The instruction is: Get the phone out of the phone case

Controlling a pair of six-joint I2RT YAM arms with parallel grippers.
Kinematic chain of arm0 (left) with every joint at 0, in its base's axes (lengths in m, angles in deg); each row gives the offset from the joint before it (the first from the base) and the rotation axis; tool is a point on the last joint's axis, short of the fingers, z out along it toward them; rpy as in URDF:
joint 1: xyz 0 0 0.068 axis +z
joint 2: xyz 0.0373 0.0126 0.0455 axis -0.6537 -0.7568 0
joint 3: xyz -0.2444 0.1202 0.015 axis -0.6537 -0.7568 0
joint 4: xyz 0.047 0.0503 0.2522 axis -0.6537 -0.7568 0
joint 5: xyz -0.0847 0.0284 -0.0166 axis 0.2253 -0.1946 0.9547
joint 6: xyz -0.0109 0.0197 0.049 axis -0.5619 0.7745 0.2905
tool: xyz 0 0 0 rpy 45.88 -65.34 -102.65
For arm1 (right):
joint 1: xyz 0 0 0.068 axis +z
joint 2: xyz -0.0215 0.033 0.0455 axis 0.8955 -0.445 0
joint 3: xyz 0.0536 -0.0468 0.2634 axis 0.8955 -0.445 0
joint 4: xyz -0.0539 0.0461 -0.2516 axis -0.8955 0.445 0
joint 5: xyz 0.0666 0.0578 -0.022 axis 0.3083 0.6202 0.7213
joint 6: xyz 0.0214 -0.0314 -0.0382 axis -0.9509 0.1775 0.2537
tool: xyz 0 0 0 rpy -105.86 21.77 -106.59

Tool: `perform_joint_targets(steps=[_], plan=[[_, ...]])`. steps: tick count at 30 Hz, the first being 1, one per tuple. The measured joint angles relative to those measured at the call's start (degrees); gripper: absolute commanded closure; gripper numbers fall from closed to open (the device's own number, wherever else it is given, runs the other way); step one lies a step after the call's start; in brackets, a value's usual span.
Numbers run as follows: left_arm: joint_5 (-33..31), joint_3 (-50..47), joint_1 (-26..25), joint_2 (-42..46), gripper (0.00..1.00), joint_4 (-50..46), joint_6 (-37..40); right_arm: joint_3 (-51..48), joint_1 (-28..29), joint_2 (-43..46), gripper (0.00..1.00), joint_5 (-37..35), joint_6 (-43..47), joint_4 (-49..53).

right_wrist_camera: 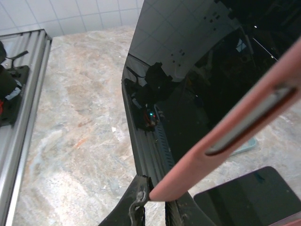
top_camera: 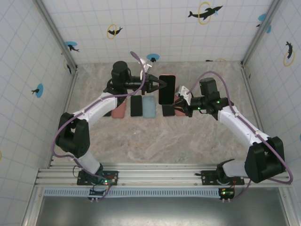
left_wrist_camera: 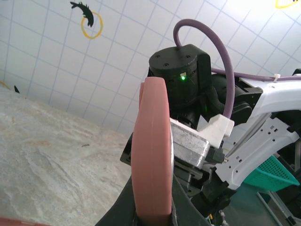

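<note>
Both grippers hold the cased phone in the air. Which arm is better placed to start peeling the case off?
Probably right: the right gripper pinches the pink case at a corner, where peeling starts; the left gripper clamps its long edge, steadying.

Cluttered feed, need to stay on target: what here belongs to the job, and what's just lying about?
Job: phone, pink case, left end effector, right end effector, both gripping the case.
Lying about: salmon case, black phone, pale blue case, second black phone.
</note>
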Motion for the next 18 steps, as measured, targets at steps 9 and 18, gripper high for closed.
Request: perform_joint_targets(steps=[9, 18], plan=[[-0.39, 0.17, 0.04, 0.00, 1.00, 3.41, -1.55, -0.28, 0.35, 0.13, 0.84, -1.86, -2.80, -3.63], [-0.37, 0.76, -0.15, 0.00, 1.00, 4.33, -3.04, -2.21, 0.33, 1.77, 0.85, -3.17, -3.19, -7.61]])
